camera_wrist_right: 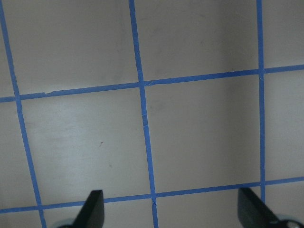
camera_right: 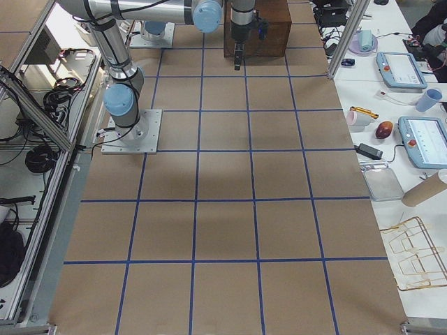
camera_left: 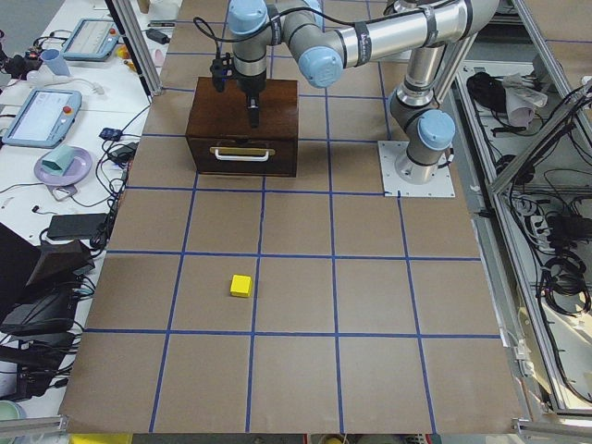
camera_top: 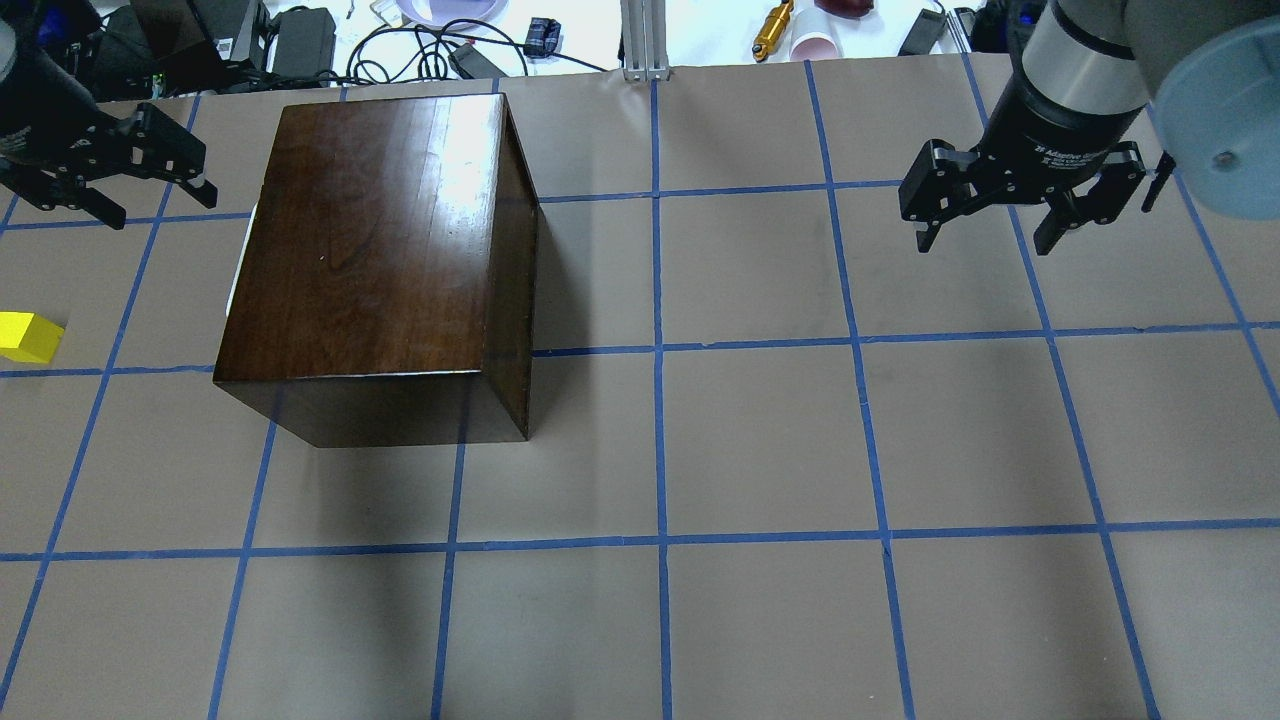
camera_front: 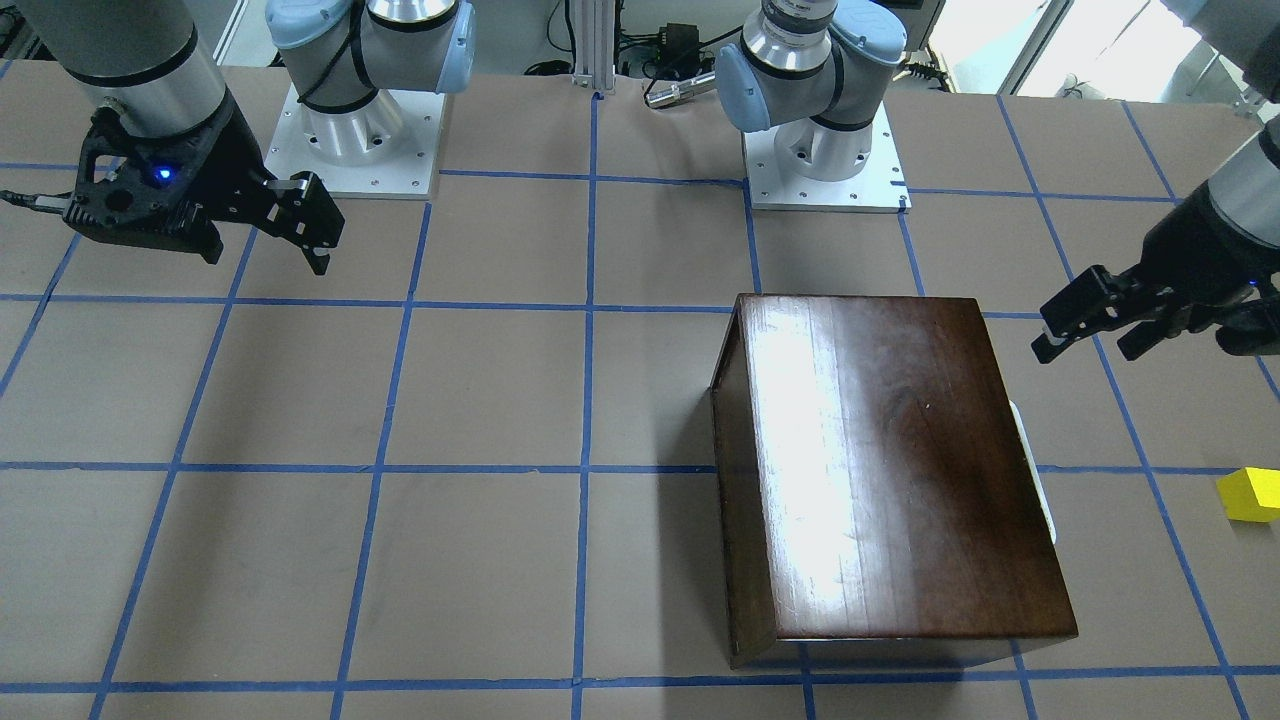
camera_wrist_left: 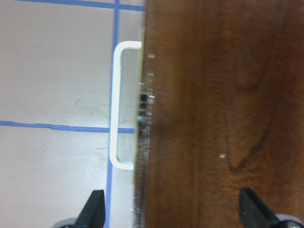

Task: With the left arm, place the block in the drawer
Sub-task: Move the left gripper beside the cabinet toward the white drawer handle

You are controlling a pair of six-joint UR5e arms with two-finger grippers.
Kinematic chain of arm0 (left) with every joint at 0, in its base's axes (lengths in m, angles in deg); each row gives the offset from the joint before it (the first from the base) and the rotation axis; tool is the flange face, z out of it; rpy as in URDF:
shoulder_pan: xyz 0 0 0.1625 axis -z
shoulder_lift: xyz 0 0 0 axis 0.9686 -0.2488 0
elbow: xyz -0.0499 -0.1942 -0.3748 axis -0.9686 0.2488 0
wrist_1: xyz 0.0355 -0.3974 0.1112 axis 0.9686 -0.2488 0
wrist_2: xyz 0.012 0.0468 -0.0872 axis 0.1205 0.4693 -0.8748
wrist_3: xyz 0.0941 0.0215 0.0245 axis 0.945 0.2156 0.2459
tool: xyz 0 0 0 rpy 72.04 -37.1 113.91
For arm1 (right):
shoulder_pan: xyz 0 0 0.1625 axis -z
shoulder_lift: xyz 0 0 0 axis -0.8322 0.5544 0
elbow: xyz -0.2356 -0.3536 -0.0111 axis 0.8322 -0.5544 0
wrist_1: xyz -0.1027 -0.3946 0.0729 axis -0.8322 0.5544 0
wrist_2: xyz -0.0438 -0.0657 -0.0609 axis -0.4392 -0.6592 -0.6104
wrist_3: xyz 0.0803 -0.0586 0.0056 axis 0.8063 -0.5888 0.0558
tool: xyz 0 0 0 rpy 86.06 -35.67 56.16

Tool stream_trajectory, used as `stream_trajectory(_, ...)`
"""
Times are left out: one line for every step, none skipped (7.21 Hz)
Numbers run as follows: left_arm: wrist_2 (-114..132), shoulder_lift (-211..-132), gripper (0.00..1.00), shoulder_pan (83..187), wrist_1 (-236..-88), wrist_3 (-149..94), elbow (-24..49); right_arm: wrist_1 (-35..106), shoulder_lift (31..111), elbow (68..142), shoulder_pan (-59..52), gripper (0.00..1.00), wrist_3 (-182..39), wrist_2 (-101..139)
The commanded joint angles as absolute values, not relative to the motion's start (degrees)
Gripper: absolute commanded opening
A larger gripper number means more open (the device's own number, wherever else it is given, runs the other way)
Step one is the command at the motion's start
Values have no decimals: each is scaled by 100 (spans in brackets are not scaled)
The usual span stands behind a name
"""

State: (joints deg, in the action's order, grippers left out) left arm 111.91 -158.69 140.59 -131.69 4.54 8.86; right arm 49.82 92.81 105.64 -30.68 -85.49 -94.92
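My left gripper (camera_top: 160, 203), its 2 jaws apart and empty, hovers over the shut drawer (camera_left: 242, 159) by its handle (camera_wrist_left: 115, 104) — the block (camera_top: 28, 337) lies farther left.

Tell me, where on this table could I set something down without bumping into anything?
Bare: the half of the table on the robot's right, from the cabinet across to under the open right gripper, and the strip nearest the robot. Crowded: the robot's left end, where the open left gripper hangs over the cabinet's handle side and the block lies nearby.
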Motion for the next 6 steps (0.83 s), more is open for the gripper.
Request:
stream_trajectory(11030,-16186,100,13590,-13168,1099,895,4982,9282,10564,-3068,100,-8549,-9492)
stream_trajectory(11004,-16405,100,13345,-13159,1250,851,4982,9282,10564,-3068,100,-8549,-9492)
stream_trajectory(10978,-16651,100,13116,-13011,1669,833,4982,9282,10564,-3068,100,-8549,-9492)
stream_trajectory(10943,-16871,100,13062,-12818,1952,842,4982,9282,10564,-3068,100,-8549,-9492)
stream_trajectory(10742,-17056,100,13061,-12798,2155,842,4982,9282,10564,-3068,100,-8549,-9492)
stream_trajectory(10688,-17258,100,13061,-12616,2392,851,4982,9282,10572,-3060,100,-8549,-9492)
